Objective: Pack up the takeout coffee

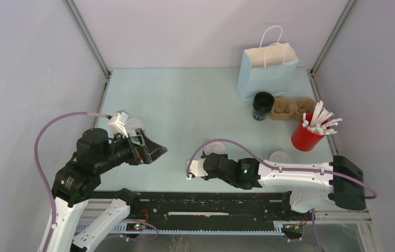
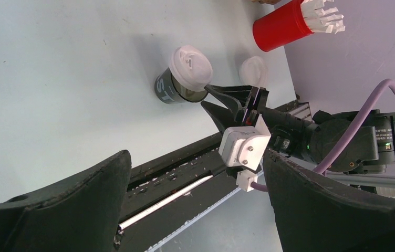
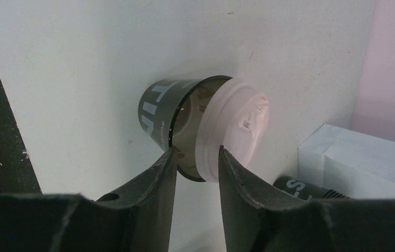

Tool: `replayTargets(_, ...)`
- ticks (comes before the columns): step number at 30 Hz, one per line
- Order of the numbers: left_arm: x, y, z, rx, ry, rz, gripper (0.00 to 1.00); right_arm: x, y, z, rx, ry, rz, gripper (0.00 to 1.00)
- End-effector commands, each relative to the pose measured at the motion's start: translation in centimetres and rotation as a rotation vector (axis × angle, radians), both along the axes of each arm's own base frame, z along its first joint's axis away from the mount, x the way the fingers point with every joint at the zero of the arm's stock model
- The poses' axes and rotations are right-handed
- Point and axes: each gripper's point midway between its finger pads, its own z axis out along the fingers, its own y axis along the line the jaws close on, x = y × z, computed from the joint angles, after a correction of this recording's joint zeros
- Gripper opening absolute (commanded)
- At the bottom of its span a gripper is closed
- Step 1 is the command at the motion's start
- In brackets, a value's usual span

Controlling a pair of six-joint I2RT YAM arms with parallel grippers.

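Observation:
A dark grey coffee cup [image 3: 156, 107] stands near the table's front, and it also shows in the left wrist view [image 2: 166, 89]. A white lid [image 3: 232, 126] sits tilted on its rim, with a gap showing the inside; the lid also shows in the top view [image 1: 214, 147]. My right gripper [image 3: 196, 152] is part open at the lid's edge, one finger at the cup's rim and one on the lid's outer face; it shows in the top view [image 1: 214, 156]. My left gripper [image 1: 156, 150] is wide open and empty [image 2: 195, 157], held above the table to the left of the cup.
A light blue paper bag [image 1: 267, 71] stands at the back right. In front of it are a second black cup [image 1: 263, 105] and a cardboard carrier [image 1: 290, 110]. A red cup of white sticks [image 1: 311, 134] stands right. Loose lids lie at the right [image 1: 279, 156] and left [image 1: 132, 125].

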Motion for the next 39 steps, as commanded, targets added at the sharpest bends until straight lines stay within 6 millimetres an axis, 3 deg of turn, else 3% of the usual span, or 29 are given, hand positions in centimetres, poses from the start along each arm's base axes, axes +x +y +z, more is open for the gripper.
replayTargets(1,-0.2,-0.2,-0.3,-0.017,0.014,-0.009,1.0,0.0,0.9,0.6,0.055,-0.013,-0.004,0.44)
replayTargets(5,-0.4,-0.2,-0.2,-0.02,0.013,-0.008,1.0,0.0,0.6,0.2,0.049,-0.007,-0.013,0.46)
replayTargets(9,-0.5,-0.2,-0.3,-0.022,0.015,-0.009,1.0,-0.3,0.9,1.4,0.094,-0.009,-0.018,0.48)
replayTargets(16,-0.3,-0.8,-0.8,-0.042,0.037,-0.027,1.0,-2.2,1.2,5.5,0.25,0.036,-0.036,0.64)
replayTargets(21,0.3,-2.0,-1.7,-0.067,0.084,-0.062,1.0,-2.6,1.0,9.5,0.472,0.153,-0.213,0.81)
replayTargets(25,1.4,-4.0,-3.8,-0.133,0.216,-0.09,1.0,-0.3,0.0,11.1,0.679,0.317,-0.509,0.95)
replayTargets(29,3.3,-5.9,-4.9,-0.229,0.331,-0.064,1.0,2.4,-1.0,11.6,0.831,0.734,-0.781,1.0)
replayTargets(33,5.0,-7.9,-7.3,-0.336,0.44,-0.028,1.0,3.8,-0.7,12.3,0.88,1.053,-0.767,1.0)
replayTargets(39,5.0,-10.1,-12.2,-0.338,0.546,0.01,0.87,5.4,-2.1,9.1,0.786,1.222,-0.76,0.9)
